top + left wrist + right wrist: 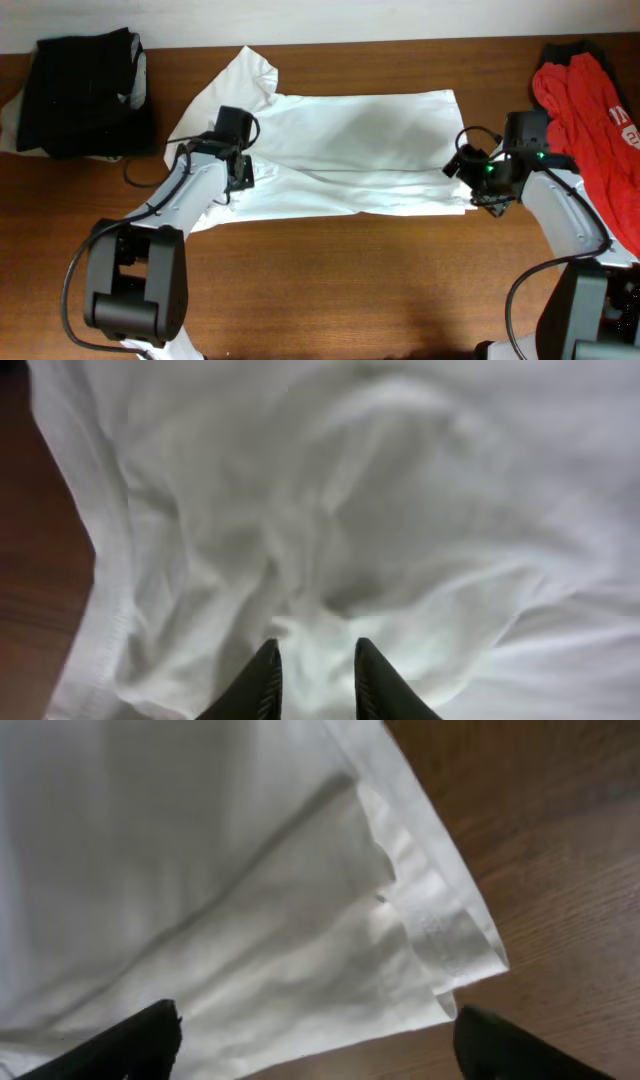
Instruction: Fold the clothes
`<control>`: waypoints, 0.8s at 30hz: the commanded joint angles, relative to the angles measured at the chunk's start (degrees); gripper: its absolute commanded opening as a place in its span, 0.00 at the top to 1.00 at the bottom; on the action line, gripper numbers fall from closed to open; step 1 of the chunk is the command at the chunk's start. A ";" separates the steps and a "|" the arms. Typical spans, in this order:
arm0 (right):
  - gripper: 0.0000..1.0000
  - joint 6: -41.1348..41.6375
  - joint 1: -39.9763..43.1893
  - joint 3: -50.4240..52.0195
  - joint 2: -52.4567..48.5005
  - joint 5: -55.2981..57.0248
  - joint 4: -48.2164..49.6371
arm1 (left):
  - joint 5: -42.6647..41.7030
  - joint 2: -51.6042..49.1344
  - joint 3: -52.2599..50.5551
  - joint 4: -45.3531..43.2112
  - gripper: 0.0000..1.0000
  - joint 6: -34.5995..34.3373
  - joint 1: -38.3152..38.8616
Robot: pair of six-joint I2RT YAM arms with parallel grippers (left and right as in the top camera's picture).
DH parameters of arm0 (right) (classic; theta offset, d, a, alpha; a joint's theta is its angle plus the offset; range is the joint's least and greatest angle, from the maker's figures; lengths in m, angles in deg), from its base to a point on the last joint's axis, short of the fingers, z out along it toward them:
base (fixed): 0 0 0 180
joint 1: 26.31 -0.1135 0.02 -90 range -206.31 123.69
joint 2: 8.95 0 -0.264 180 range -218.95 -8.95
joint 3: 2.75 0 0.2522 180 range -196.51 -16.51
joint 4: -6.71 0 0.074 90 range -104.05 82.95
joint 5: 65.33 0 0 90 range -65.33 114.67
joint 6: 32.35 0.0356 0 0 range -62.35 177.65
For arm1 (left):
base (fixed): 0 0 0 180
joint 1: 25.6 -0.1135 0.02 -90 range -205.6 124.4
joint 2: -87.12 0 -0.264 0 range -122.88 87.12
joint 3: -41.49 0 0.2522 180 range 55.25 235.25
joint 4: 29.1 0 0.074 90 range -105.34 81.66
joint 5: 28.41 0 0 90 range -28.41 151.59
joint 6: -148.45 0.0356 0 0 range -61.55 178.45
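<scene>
The clothes (350, 150), a white T-shirt, lie spread flat across the middle of the table, one sleeve (245, 75) pointing to the back left. My left gripper (240, 172) rests on the shirt's left part. In the left wrist view its gripper (315, 660) has the jaws drawn close, with a ridge of white fabric (320, 540) bunched between them. My right gripper (468, 188) hovers at the shirt's front right corner. In the right wrist view that gripper (320, 1035) stands wide open above the hemmed corner (450, 945), and nothing is held.
A black garment (85, 90) lies at the back left of the wooden table (350, 280). A red garment (590, 110) is heaped along the right edge, close to my right arm. Bare wood shows in front of the shirt.
</scene>
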State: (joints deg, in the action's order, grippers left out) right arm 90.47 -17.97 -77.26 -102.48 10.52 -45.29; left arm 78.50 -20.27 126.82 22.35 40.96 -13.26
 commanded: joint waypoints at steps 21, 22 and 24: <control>0.27 0.22 -9.51 1.73 -4.87 3.08 3.56 | -8.55 -5.42 2.27 -12.00 0.99 1.81 -2.14; 0.27 0.22 -9.51 1.73 -4.87 3.08 3.56 | -8.52 -5.44 2.27 -13.42 0.99 1.84 -2.36; 0.27 0.22 -9.51 1.73 -4.87 3.08 3.54 | -8.55 -5.88 2.25 -18.93 0.99 1.84 -2.51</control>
State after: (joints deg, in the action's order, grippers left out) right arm 90.65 -27.26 -75.73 -106.86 12.24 -41.71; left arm 70.35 -25.30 128.24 8.32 41.61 -15.19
